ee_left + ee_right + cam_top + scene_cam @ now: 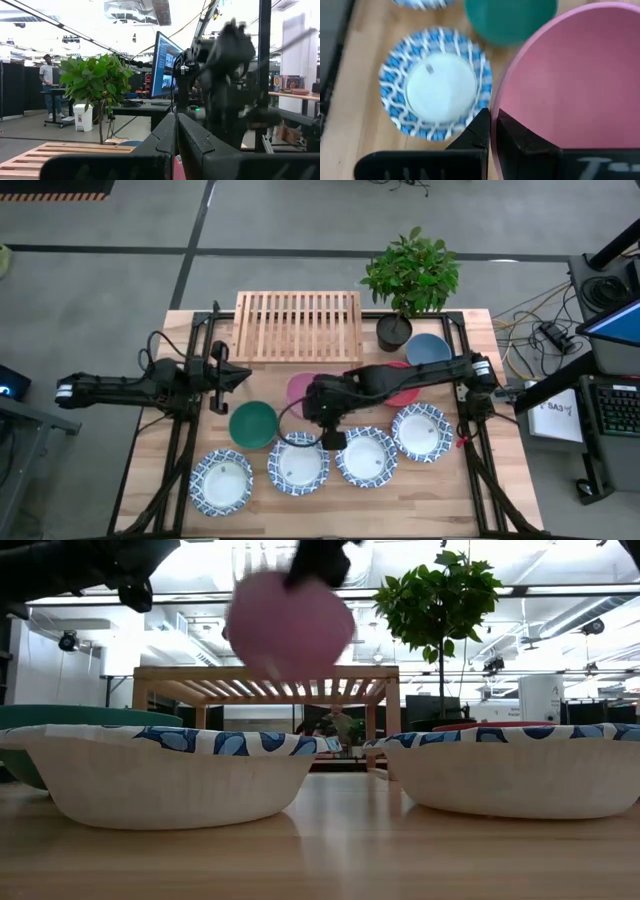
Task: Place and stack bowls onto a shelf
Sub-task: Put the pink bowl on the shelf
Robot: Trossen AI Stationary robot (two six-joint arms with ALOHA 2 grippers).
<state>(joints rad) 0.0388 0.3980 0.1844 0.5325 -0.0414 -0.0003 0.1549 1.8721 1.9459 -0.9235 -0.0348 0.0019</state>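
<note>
My right gripper (pixel 318 405) is over the table's middle, shut on the pink bowl (pixel 298 390), which shows in mid-air in the low view (pixel 290 625). The green bowl (pixel 253 423) rests on its base just left of it. Several blue-patterned white bowls (pixel 298 465) sit in a row along the near edge. The red bowl (pixel 408 393) lies partly under my right arm, and the blue bowl (pixel 428 350) is beyond it. The slatted wooden shelf (pixel 297 326) stands at the far edge. My left gripper (pixel 238 377) hovers shut at the table's left, touching nothing. My right gripper (pixel 492 129) pinches the pink bowl's rim (pixel 495 117), with one finger (pixel 481 131) outside the wall and the other (pixel 515 137) inside. The fingers come from above, pointing down. The bowl (pixel 290 625) hangs tilted below them, lifted clear of the table, its underside toward the near edge.
A potted plant in a black pot (pixel 395 330) stands right of the shelf at the far edge. Black frame rails (pixel 190 430) run along both table sides. Bare wood lies between the shelf and the bowls. A person (pixel 48 75) stands in the room beyond.
</note>
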